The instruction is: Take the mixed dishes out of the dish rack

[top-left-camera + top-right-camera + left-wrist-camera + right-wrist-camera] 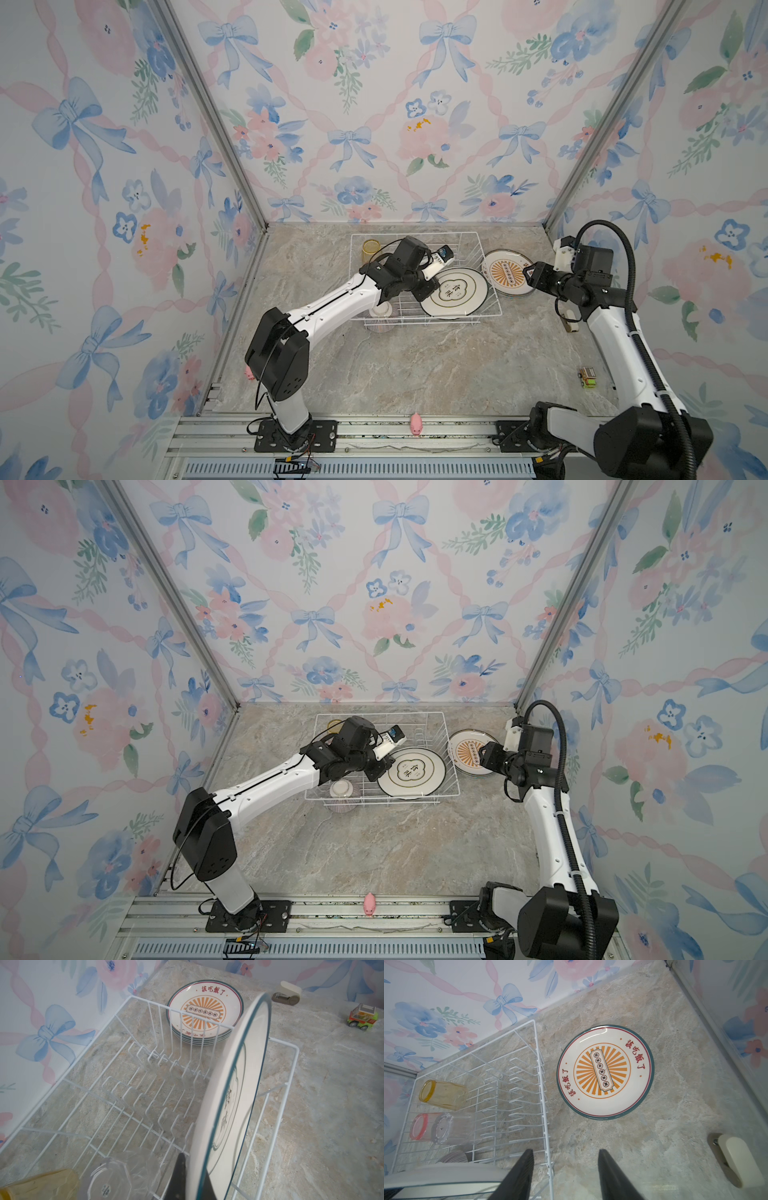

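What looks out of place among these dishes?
A pink pig toy sits on the front metal rail, and a small toy truck stands near the table's right edge: neither is dishware.

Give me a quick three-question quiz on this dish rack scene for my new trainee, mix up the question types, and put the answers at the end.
1. Count: how many glasses lie on their sides in the rack?
2. True or false: the left gripper is shut on the rim of a plate.
3. Pick one: where is the stack of sunburst plates? A) standing between the prongs, B) flat on the table beside the rack, C) leaning against the wall.

Key
1. Three: one yellow, one pink, one clear.
2. True.
3. B.
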Available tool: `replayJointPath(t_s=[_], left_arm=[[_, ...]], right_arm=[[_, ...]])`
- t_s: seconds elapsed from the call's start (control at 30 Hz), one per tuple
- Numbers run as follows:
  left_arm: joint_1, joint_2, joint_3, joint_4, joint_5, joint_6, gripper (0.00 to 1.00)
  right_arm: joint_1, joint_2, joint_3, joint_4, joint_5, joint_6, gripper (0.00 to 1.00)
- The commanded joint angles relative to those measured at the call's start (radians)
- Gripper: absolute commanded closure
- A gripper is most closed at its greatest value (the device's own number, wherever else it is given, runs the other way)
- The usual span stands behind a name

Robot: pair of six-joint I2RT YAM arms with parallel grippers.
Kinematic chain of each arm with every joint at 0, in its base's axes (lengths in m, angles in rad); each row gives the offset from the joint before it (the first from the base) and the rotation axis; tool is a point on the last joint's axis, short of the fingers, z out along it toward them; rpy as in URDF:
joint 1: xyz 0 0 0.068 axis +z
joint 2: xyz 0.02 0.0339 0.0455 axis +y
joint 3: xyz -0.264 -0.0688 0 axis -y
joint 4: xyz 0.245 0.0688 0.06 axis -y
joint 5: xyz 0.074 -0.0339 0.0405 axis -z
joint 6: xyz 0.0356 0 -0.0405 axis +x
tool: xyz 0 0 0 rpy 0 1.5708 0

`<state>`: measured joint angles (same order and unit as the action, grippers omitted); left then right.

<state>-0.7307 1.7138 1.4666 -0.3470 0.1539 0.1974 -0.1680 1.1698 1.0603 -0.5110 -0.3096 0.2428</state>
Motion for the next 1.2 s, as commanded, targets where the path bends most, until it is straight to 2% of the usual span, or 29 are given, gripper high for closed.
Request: replayJointPath(t_s=[0.0, 0.23, 0.57, 0.73, 0.93, 1.17], left_arm=[[0.054, -0.070, 0.059, 0.040, 0.096, -0.107, 1.00], [0.120, -0.069, 0.093, 0.041, 0.215, -0.205, 1.00], [0.153, -0.014, 0.181, 0.047, 0.356, -0.289, 1.00], [0.155, 0.030, 0.239, 0.048, 0.415, -0.304, 1.00], [0.154, 0.072, 0.277, 0.051, 0.480, -0.320, 1.00], [0.155, 0.097, 0.311, 0.053, 0.548, -0.336, 1.00]], right_arm=[[0.008, -0.034, -0.031, 0.072, -0.106, 0.016, 0.47], [0.008, -0.113, -0.125, 0.266, -0.310, 0.052, 0.46], [0.024, -0.169, -0.282, 0.569, -0.580, 0.159, 0.46], [0.062, -0.171, -0.322, 0.660, -0.623, 0.190, 0.49], [0.106, -0.164, -0.324, 0.688, -0.614, 0.188, 0.49], [0.112, -0.139, -0.333, 0.755, -0.611, 0.222, 0.50]])
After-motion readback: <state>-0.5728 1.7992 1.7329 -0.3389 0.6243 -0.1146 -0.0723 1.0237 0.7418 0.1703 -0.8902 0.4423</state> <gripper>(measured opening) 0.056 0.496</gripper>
